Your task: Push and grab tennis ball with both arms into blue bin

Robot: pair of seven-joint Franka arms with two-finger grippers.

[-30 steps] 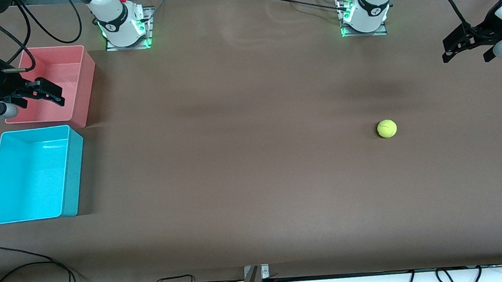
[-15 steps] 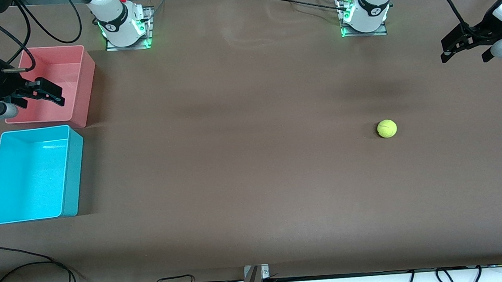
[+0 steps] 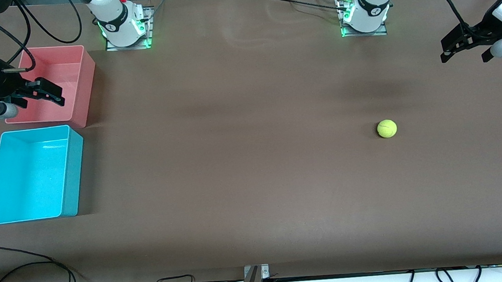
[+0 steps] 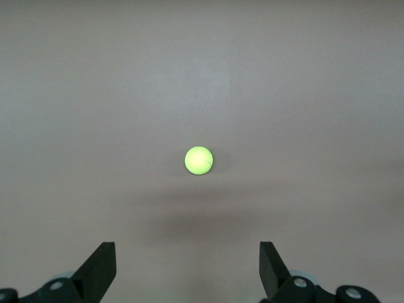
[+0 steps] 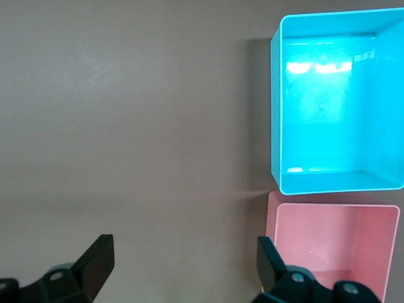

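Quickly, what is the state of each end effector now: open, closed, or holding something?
Left end effector: open, holding nothing, up over the table's left-arm end.
Right end effector: open, holding nothing, over the pink bin.

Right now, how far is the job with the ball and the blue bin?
Nothing looks done yet. The tennis ball lies untouched on the table toward the left arm's end; the blue bin at the right arm's end is empty. The left gripper hovers open near the table's edge, the right gripper open over the pink bin. Pushing, grabbing and dropping all remain.
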